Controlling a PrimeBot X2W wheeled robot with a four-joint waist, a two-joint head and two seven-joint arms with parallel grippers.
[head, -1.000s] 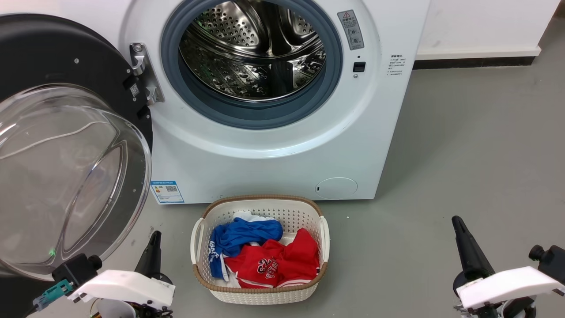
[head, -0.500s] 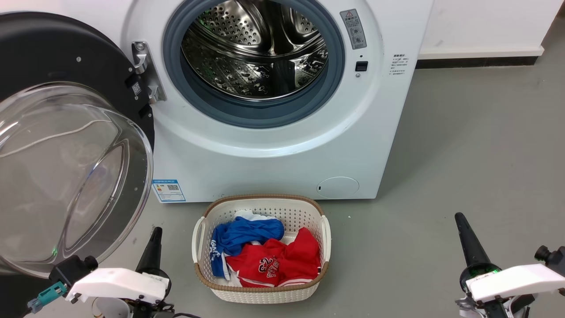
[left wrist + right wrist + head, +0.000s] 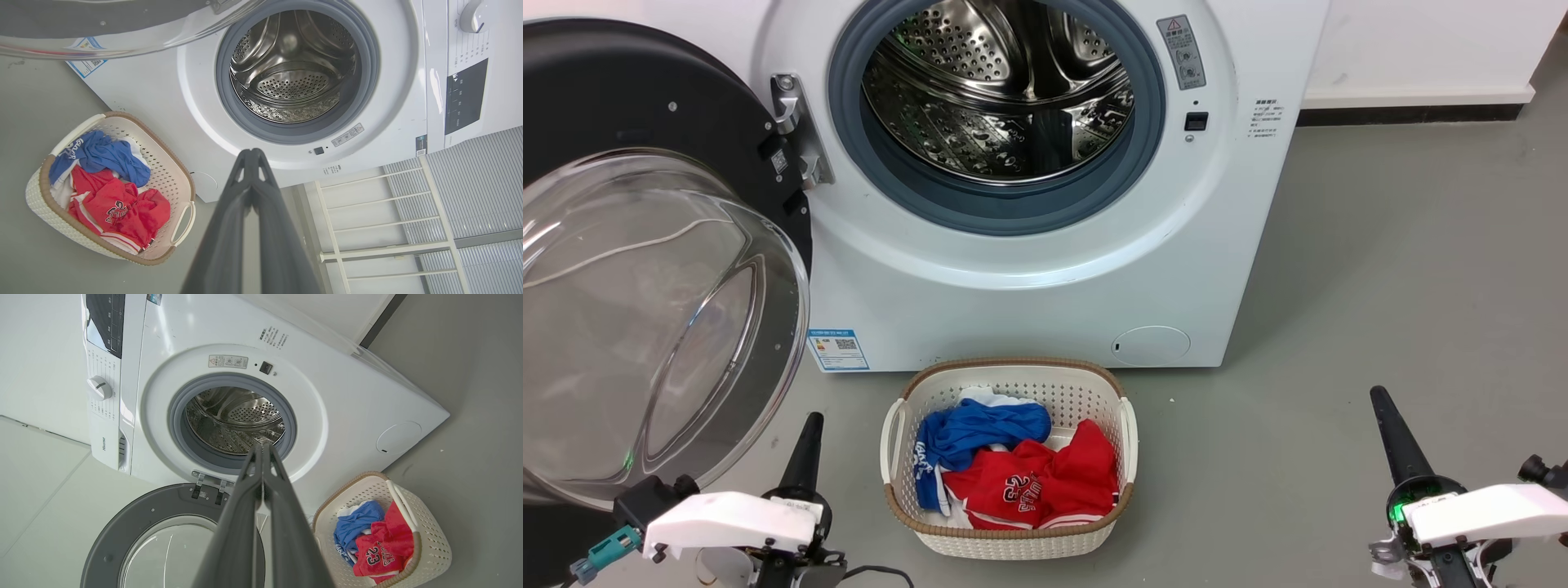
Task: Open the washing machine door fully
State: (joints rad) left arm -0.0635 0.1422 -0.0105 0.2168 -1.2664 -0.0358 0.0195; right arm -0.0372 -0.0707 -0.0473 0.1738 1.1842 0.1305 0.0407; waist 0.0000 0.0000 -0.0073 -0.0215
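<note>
Nearest, at the bottom of the head view, the left jaws and the right jaws are each pressed together on nothing, which both wrist views confirm. Just beyond lies a basket [image 3: 1013, 543] of red and blue clothes, touching neither. The door [image 3: 645, 269] hangs on the robot's left, wide open on its hinge [image 3: 796, 135], glass bowl bulging outward, near the left jaws but apart from them. It looks stiff and fairly heavy, free to turn only about that hinge. The glossy rim and smooth glass would likely slip under pinched tips, so a flat push on the rim's free edge seems safer than the glass. Behind stands the machine [image 3: 1029, 302], its steel drum [image 3: 996, 90] bare. The head view crops the door at the left; the right wrist view shows more of its ring under the hinge, and the left wrist view adds a white rack [image 3: 388, 220] beside the machine.
</note>
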